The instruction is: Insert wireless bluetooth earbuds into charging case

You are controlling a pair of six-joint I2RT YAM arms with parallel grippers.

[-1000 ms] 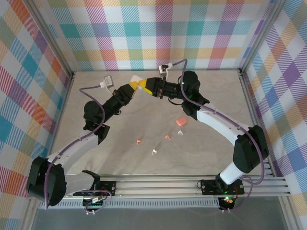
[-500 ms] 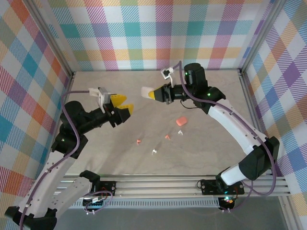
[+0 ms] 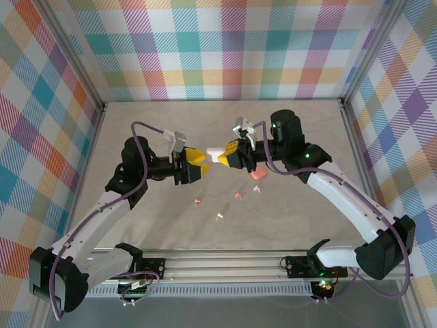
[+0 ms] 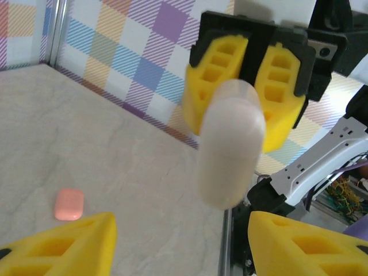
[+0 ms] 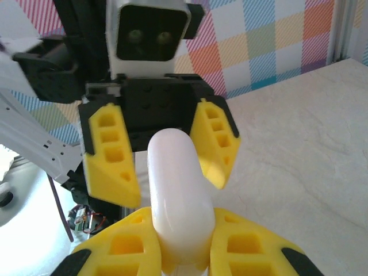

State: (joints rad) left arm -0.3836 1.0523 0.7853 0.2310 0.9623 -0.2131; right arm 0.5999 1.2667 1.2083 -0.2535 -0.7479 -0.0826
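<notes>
My right gripper [image 3: 229, 156] is shut on a white pebble-shaped charging case [image 3: 217, 154] and holds it in the air over mid-table. In the right wrist view the case [image 5: 175, 190] juts forward from between my yellow fingers [image 5: 247, 247]. My left gripper [image 3: 198, 164] faces it, open, its tips just short of the case's free end [image 4: 230, 149]. Nothing sits between its fingers [image 4: 63, 244]. On the table lie two salmon-pink earbuds [image 3: 196, 201] [image 3: 238, 195] and two white earbuds [image 3: 220, 216] [image 3: 257, 189], below both grippers.
A salmon-pink charging case [image 3: 257, 175] lies shut on the table just under the right forearm, also seen as the pink case [image 4: 69, 204] in the left wrist view. Plaid walls enclose the table on three sides; an aluminium rail [image 3: 273, 260] runs along the near edge.
The left gripper let go of the white case, opened, swung away left, then came back to face it. The right gripper carried the case forward and down toward mid-table.
</notes>
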